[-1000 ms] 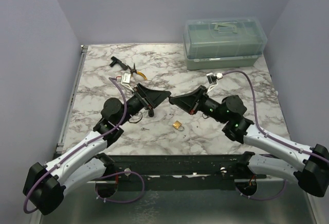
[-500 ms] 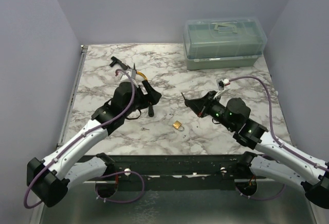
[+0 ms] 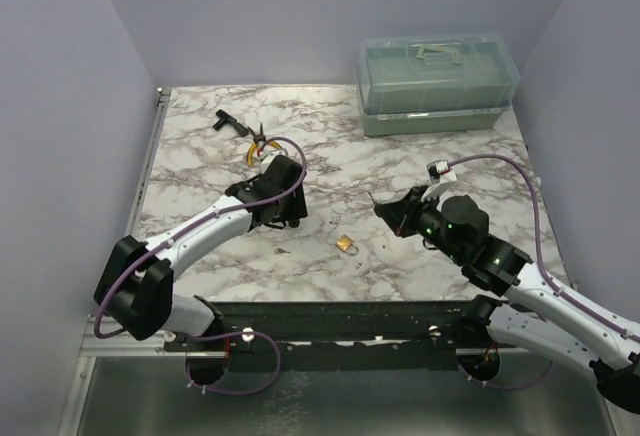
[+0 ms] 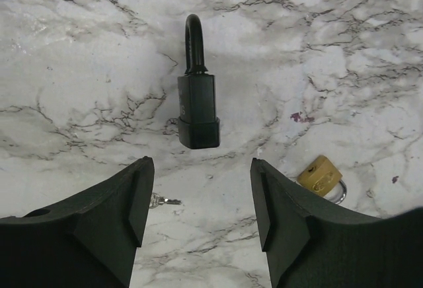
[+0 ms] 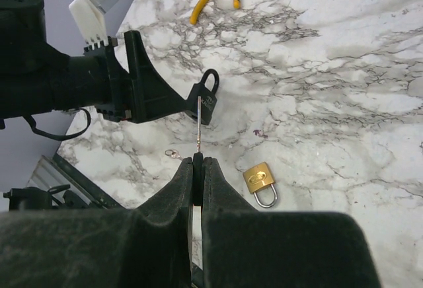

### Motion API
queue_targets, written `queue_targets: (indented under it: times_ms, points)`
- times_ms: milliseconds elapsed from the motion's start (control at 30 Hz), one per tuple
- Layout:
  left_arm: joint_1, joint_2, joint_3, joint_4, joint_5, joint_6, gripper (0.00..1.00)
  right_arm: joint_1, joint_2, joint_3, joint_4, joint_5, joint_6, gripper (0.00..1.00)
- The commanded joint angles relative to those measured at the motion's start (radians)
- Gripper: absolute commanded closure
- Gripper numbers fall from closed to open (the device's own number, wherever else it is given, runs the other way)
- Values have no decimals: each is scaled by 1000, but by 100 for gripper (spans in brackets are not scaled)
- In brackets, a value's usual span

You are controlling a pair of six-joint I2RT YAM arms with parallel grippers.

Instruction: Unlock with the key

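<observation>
- Marble tabletop point(image 3: 450, 156) stretches from my arm bases to the lilac walls. Nearest me, between the two arms, the brass padlock point(image 3: 345, 243) lies on its side.
- Just left of it lies a loose silvery key-like piece point(image 4: 165, 201), close by my left finger.
- My right gripper point(image 5: 198, 162) is pressed together on the key point(image 5: 199, 119), whose thin blade sticks straight out past the fingertips.
- My left gripper point(image 4: 198, 172) is spread with nothing between the jaws. It hovers just short of the black padlock point(image 4: 197, 109), which lies flat with its shackle pointing away from that wrist.
- From the key, the black padlock lies to my left. The blade's long axis runs nearly parallel to the lock body and points toward it. My left arm is nearer, so I judge it must pin the lock first. I can't make out a keyhole.
- Farther out lie the yellow-handled pliers point(image 3: 262, 144), then the clear lidded box point(image 3: 437, 81).
</observation>
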Motion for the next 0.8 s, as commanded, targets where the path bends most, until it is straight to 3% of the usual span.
queue_targets:
  times_ms: [0, 267, 767]
  points:
    - [8, 54, 55, -30, -64, 37, 33, 1, -13, -17, -48, 42, -18, 100]
    - [12, 172, 102, -5, -88, 63, 34, 1, 9, -25, -40, 32, -28, 99]
    - [22, 329, 131, 49, -55, 50, 53, 1, 7, -34, -50, 22, -36, 99]
